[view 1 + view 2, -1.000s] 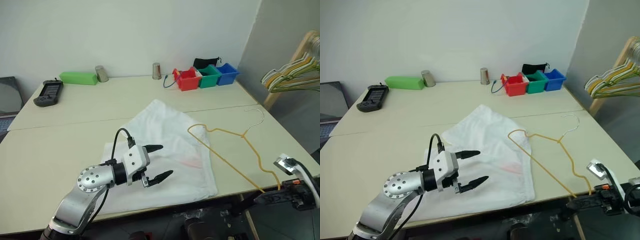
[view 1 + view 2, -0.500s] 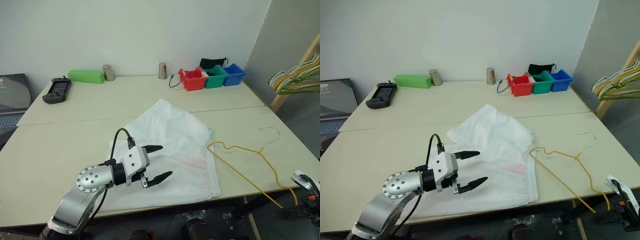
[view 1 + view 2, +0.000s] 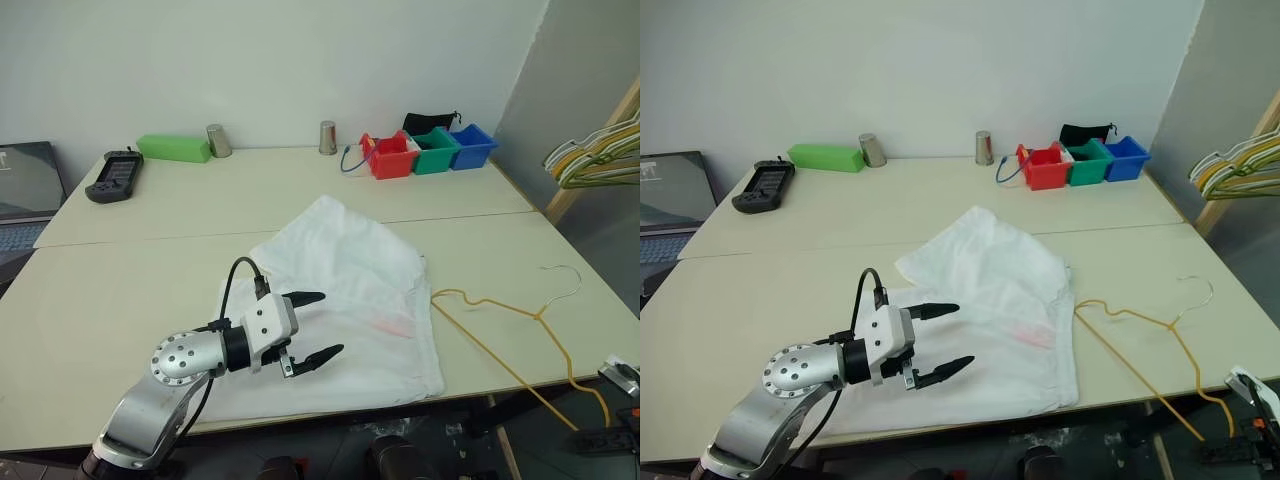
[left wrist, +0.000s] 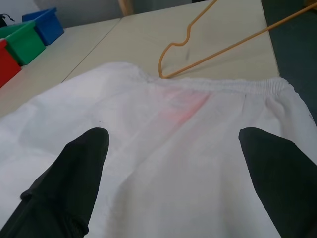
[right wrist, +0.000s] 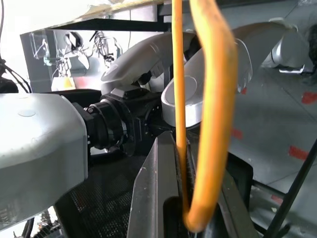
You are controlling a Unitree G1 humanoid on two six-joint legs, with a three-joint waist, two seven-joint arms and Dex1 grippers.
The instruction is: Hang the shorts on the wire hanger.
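Note:
The white shorts [image 3: 345, 285] lie flat on the table, with a faint pink mark [image 3: 392, 322] near the gathered waistband. My left gripper [image 3: 318, 326] hovers open just above their near part, both fingers spread wide over the fabric [image 4: 173, 163]. The yellow wire hanger [image 3: 500, 345] lies to the right of the shorts. Its bent corner [image 4: 161, 74] rests at the waistband, and its grey hook [image 3: 570, 275] points away. The hanger's near end hangs past the table's front right edge, where my right gripper [image 5: 190, 218] is shut on the wire.
Red, green and blue bins [image 3: 418, 152] stand at the back right, with two metal cups [image 3: 327, 137], a green box [image 3: 174, 148] and a black controller [image 3: 108, 175] along the back. A laptop [image 3: 20, 190] sits at far left. A bunch of hangers [image 3: 600, 150] hangs on a wooden rack at right.
The wire hanger has slid to the right, off the shorts, as my right gripper drew back right and down past the table edge. The left gripper stayed put. The camera shifted.

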